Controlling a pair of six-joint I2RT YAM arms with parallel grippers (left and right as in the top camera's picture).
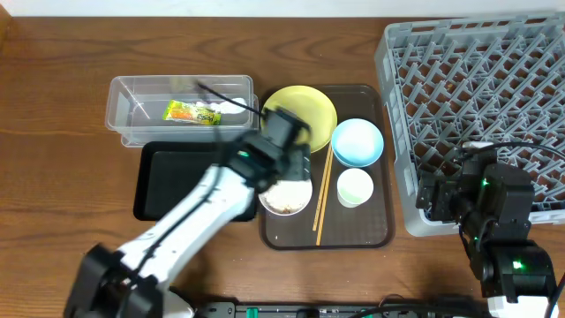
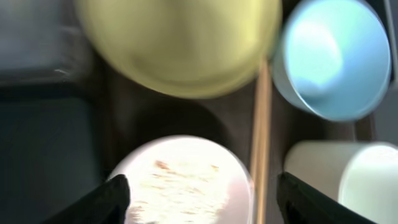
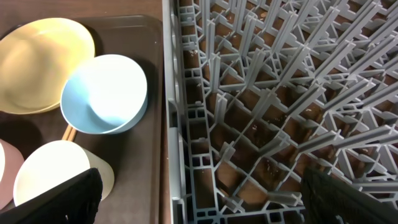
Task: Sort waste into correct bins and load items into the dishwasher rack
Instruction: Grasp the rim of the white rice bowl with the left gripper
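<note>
Left hand, fingers spread and holding nothing, poised over white bowl of rice grains at the near-left of the brown serving tray, mid-counter. Yellow plate, light blue bowl, white cup and chopsticks share that tray. Snack wrapper lies in the clear tub toward the far edge, with the black tray just nearer. Right hand, also spread and empty, hangs over the near-left corner of the dishwasher rack at the counter's right edge.
</note>
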